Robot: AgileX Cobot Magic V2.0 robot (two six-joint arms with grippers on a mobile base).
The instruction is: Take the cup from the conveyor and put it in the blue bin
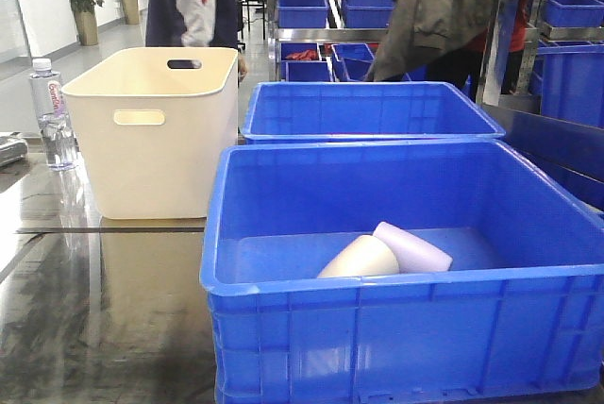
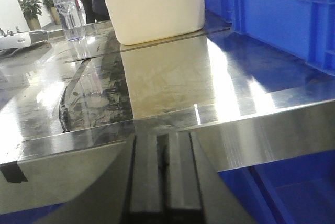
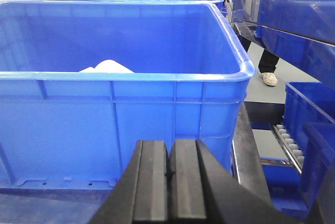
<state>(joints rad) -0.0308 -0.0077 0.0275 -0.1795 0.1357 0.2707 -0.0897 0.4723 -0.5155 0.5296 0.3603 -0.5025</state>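
Two cups, a cream cup [image 1: 360,260] and a lilac cup [image 1: 412,247], already lie touching on the floor of the blue bin [image 1: 283,283]. My left hand [image 2: 163,174] and right hand [image 3: 168,182] are both clenched on nothing. No conveyor or fresh cup shows, so another fetch is left, I judge.

Bright blue bin [image 1: 406,328] holds a cream cup [image 1: 360,260] and a pale lilac cup [image 1: 415,247].
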